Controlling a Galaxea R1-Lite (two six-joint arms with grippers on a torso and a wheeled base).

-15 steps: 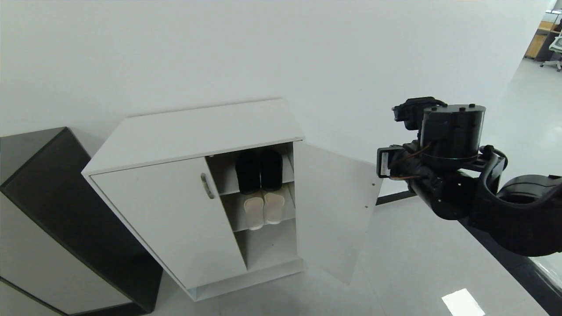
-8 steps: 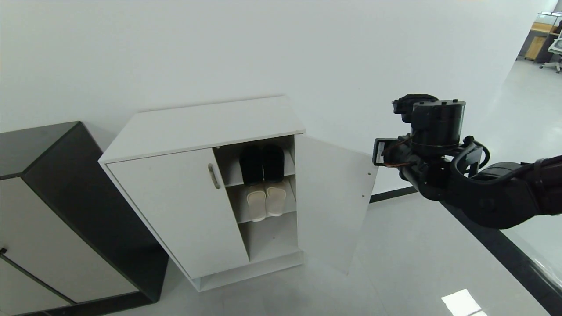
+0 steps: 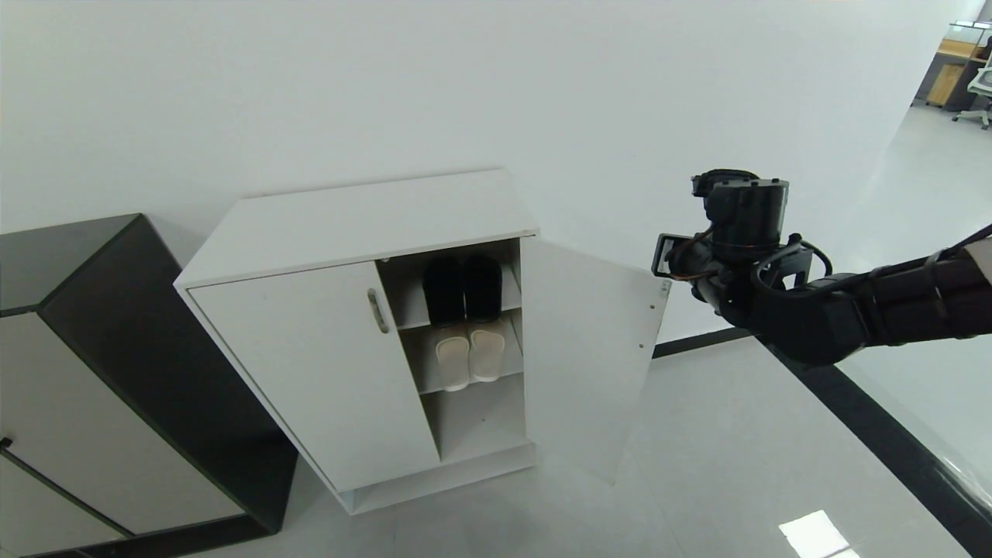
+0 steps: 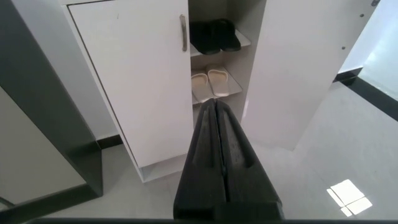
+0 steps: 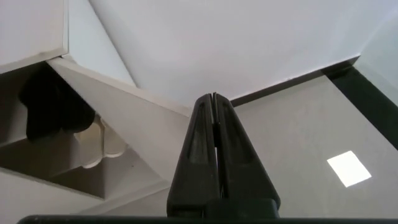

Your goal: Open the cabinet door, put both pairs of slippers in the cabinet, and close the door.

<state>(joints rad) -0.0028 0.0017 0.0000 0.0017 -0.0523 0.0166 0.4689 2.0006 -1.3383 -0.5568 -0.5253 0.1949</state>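
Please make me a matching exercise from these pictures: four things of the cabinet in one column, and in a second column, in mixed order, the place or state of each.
Column one:
1. black slippers
2. white slippers
3. left door
4. right door

Column two:
a. swung open
b. on the lower shelf
c. shut
d. on the upper shelf

Pairs: 1-d, 2-b, 3-c, 4-a.

White cabinet [image 3: 356, 225]; black slippers [image 3: 463, 288]; cream slippers [image 3: 469, 358]; left hand [image 4: 216, 102], right hand [image 5: 213, 98] black; neighbouring unit [image 3: 155, 364] black; floor [image 3: 736, 434] grey.
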